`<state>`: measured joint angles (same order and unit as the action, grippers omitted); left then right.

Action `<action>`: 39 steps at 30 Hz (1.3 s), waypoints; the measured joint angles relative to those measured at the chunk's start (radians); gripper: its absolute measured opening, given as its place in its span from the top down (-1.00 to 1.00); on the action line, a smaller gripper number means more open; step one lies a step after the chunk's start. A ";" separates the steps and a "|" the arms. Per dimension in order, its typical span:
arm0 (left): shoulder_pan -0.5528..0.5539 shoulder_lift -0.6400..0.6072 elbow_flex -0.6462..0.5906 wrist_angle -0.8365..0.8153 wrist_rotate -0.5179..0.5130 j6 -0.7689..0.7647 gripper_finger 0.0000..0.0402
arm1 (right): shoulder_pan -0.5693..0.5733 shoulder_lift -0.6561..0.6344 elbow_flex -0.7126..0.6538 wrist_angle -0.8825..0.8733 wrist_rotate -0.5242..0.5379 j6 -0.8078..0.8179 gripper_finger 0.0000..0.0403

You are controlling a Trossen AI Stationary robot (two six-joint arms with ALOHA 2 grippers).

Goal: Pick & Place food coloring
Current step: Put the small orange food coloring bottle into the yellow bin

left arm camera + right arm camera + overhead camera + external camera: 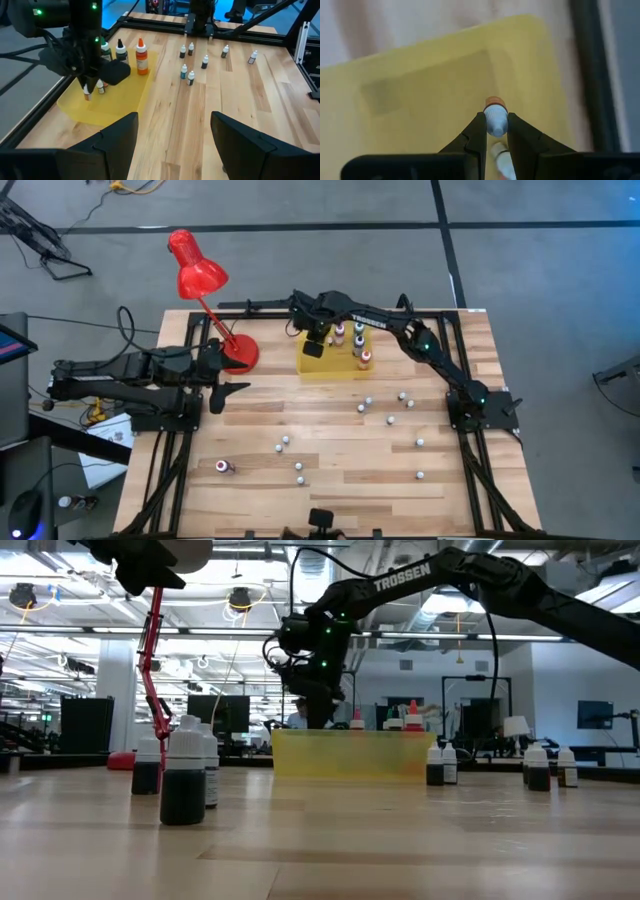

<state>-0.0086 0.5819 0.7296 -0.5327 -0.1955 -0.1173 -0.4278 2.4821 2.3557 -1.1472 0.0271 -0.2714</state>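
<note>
The food coloring bottles are tiny, with pale caps. Several stand scattered on the wood table (390, 418), one with a red body (222, 467) near the left front. A few stand in the flat yellow tray (335, 365), among them an orange one (142, 57). My right gripper (495, 131) hangs over the tray's left part, pointing down, shut on one small bottle (86, 91). My left gripper (175, 145) is open and waits at the table's left edge (225, 390), touching nothing. My right gripper pinches the bottle by its pale cap (495, 121) between the two fingertips, coming from above and pointing down. The bottle stays upright below the fingers, its orange-brown body (495, 103) over the tray floor. Whether its base touches the tray, I cannot tell.
A red desk lamp (198, 272) stands on its base (238, 352) just left of the tray, with its head out past the table's far-left corner. Another small bottle (100, 87) stands close beside the held one. Bare wood lies between the left gripper and the scattered bottles.
</note>
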 joint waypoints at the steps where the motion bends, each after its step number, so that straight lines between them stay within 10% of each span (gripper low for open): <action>1: 0.000 0.000 0.000 0.000 0.000 0.000 -0.21 | -0.006 0.000 0.000 -0.008 -0.029 -0.014 0.73; 39: 0.000 0.000 0.000 0.000 -0.081 0.046 -0.21 | -0.038 0.026 -0.022 -0.058 -0.027 -0.385 0.64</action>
<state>-0.0086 0.5823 0.7296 -0.5327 -0.2764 -0.0711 -0.4656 2.5084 2.3337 -1.2050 0.0006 -0.6567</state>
